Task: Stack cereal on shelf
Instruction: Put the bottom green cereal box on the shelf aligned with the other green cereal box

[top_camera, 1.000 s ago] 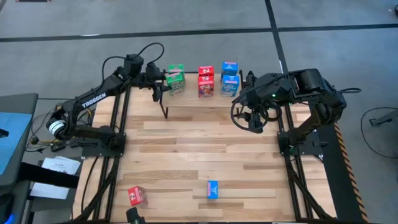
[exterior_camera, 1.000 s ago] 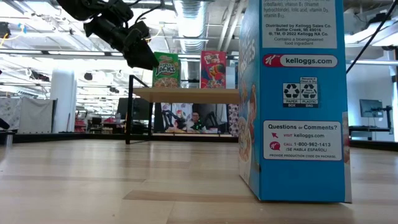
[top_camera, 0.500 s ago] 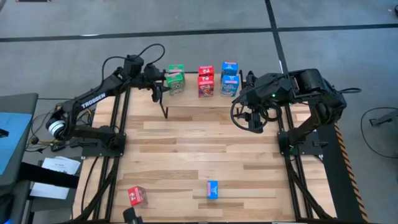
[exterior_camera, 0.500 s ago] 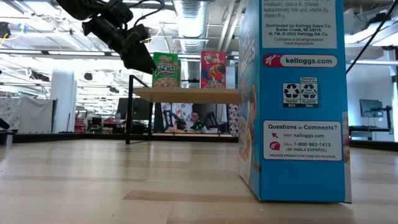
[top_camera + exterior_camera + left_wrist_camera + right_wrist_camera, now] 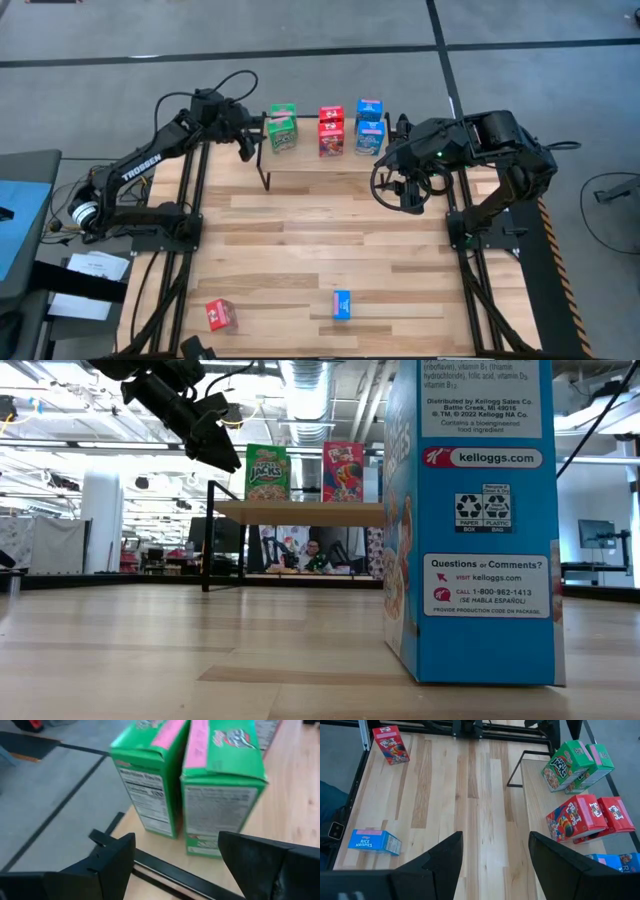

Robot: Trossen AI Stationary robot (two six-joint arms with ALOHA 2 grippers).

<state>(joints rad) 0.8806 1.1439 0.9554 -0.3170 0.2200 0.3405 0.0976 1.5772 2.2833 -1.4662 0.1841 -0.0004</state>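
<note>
The shelf (image 5: 306,140) stands at the table's far edge. On its top stand two green cereal boxes (image 5: 282,128), two red ones (image 5: 331,131) and two blue ones (image 5: 369,126). My left gripper (image 5: 247,140) hangs open just left of the green boxes (image 5: 200,780), with nothing between its fingers. My right gripper (image 5: 392,165) is open and raised at the shelf's right end, also holding nothing. A red box (image 5: 220,315) and a blue box (image 5: 342,304) sit on the table near its front edge. In the low view that blue box (image 5: 470,520) fills the foreground.
The shelf's black legs (image 5: 266,172) come down onto the tabletop just below my left gripper. Bare slatted tabletop (image 5: 320,240) lies between the shelf and the two boxes at the front. The arms' black frames run along both table sides.
My left gripper has swung back from the green boxes toward the table's left edge, its fingertips staying at the same height, and it has stayed open. The boxes on the shelf have not moved.
</note>
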